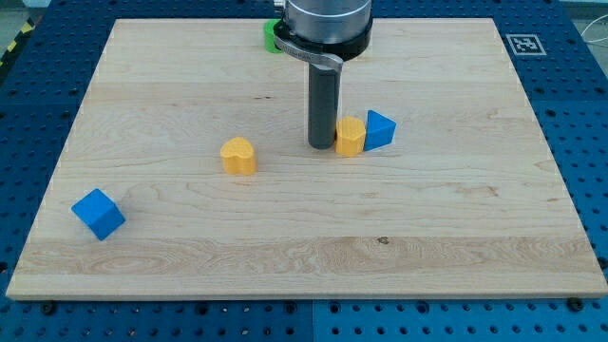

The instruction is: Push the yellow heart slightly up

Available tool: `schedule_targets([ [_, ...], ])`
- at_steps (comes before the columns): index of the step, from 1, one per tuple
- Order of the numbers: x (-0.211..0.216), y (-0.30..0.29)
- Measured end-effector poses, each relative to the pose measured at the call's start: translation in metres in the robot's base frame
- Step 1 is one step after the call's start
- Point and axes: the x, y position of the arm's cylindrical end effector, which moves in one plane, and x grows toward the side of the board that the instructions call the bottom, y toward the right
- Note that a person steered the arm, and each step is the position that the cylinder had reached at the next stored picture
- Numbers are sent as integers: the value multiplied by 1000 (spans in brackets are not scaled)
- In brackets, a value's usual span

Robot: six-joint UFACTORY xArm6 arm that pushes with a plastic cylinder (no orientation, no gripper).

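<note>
Yellow heart (238, 156) sits left of middle on the table (456, 237), well apart from my tip (321, 145). No jaws here, only a rod. Not started yet. Next: go below heart, push up.

No legible txt; only a b/w fiducial marker (524, 44) at board's (285, 247) top-right corner.

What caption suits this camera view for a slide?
My tip rests beside a yellow block, right of the yellow heart.
</note>
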Motion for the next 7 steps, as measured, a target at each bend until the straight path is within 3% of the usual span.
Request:
schedule_targets([
  [3,1,1],
  [7,1,-73],
])
